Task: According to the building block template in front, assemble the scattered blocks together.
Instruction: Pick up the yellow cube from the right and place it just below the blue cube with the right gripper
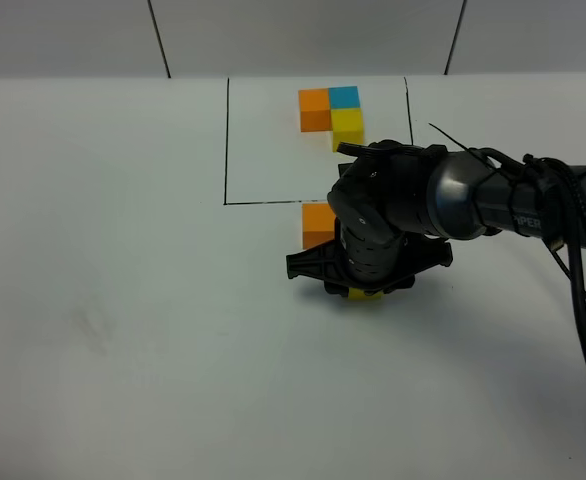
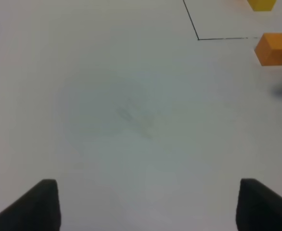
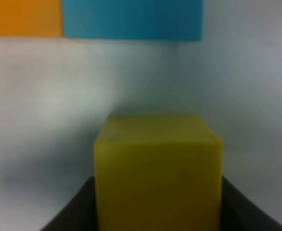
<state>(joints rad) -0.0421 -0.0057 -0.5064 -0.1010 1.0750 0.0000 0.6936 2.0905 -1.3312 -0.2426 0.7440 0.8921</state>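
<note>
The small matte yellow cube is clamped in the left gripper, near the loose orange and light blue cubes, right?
Wrong arm: the right gripper clamps the small matte yellow cube, as the right wrist view shows; the left gripper is open and empty. The loose matte orange cube and light blue cube are indeed near it.

White table (image 1: 123,330), thin black outline (image 1: 226,140) around an orange, blue and yellow template (image 1: 331,112), loose orange cube (image 1: 318,222), light blue cube (image 3: 131,19), yellow cube (image 3: 158,173), black right gripper (image 1: 365,285)
</note>
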